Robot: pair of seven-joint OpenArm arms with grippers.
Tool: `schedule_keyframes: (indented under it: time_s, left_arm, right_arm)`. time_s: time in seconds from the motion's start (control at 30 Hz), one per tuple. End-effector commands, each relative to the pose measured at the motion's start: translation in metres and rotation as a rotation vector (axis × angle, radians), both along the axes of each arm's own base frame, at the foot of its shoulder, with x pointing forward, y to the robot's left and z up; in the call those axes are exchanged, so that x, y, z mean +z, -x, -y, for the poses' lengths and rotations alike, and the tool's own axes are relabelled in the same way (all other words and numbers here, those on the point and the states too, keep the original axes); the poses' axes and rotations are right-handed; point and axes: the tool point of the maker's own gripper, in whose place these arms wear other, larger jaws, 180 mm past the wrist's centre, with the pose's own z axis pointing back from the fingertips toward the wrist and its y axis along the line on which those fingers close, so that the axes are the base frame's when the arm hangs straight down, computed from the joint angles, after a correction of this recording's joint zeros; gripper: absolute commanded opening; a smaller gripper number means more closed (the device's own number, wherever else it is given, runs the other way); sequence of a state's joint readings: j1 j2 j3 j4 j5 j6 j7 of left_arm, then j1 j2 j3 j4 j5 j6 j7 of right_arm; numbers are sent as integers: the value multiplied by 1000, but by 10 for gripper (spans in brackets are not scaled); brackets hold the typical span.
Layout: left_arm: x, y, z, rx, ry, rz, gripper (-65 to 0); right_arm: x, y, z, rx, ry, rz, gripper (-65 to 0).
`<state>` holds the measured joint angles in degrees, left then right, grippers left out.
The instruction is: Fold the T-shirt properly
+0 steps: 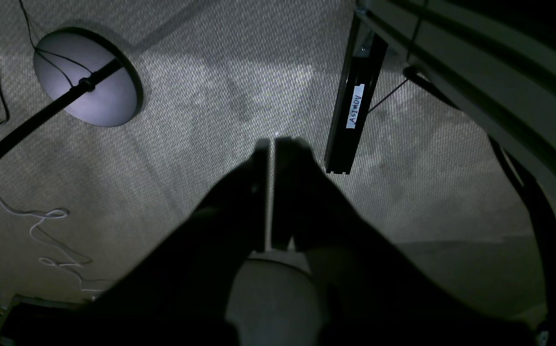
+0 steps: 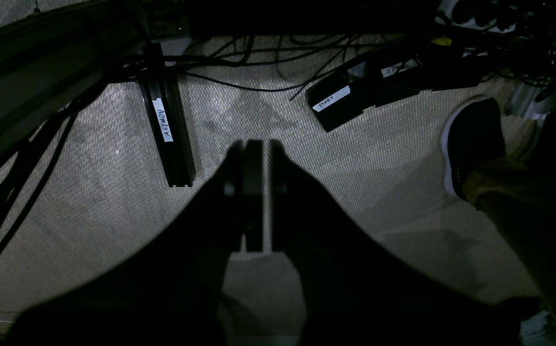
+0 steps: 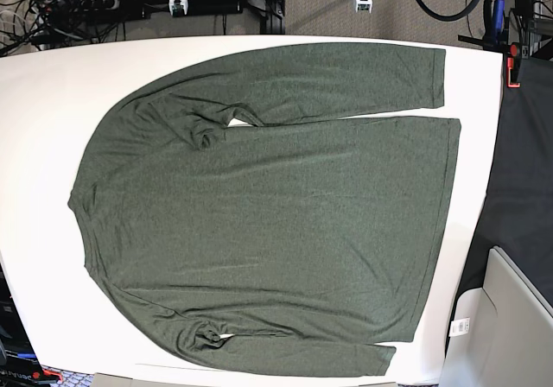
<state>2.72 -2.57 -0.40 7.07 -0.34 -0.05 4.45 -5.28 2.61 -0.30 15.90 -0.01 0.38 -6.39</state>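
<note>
T-shirt (image 3: pixel 268 206) lies spread flat on the white table (image 3: pixel 43 93), collar at frame left, hem at right, one sleeve along the top edge, the other along the bottom; nothing rests on it.

Left wrist view, left to right: round lamp base (image 1: pixel 85 79), white cable (image 1: pixel 52 235) on carpet, left gripper (image 1: pixel 272 144) jaws pressed together, holding nothing, black labelled rail (image 1: pixel 355 105).

Right wrist view: labelled rail (image 2: pixel 165 129), right gripper (image 2: pixel 256 146) jaws pressed together, holding nothing, a black shoe (image 2: pixel 473 144) at right.
</note>
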Motion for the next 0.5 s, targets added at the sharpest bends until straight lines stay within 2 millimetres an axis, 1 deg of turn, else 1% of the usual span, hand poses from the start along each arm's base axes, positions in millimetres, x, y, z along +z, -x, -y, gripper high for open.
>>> schedule_keyframes:
  time_s: [0.0, 0.1, 0.13, 0.17, 0.2, 0.3, 0.37, 0.43, 0.47]
  left_arm:
    - [0, 11, -3, -4, -4, -15, -650]
    - [1, 18, -7, -5, -10, -25, -650]
    - [1, 26, -10, -5, -15, -38, -650]
    - [3, 36, -19, -7, -29, -53, -650]
    - [3, 40, -24, -8, -37, -55, -650]
    - [5, 43, -32, -12, -51, -33, -650]
    - [9, 50, -48, -19, -77, -26, -650]
    - [12, 55, -57, -27, -93, -19, -650]
    - [13, 58, -58, -29, -95, -14, -650]
  right_arm:
    - [0, 2, 1, 0, 2, 4, -648]
    - [1, 9, 6, 1, 10, -5, -648]
    - [1, 6, 7, 2, 11, 2, -648]
    - [3, 6, 14, 7, 22, 8, -648]
    - [3, 11, 19, 9, 29, 5, -648]
    - [6, 19, 27, 15, 42, 6, -648]
    - [9, 26, 38, 22, 58, 3, -648]
    - [11, 32, 40, 26, 62, 5, -648]
    - [13, 34, 41, 29, 63, 9, -648]
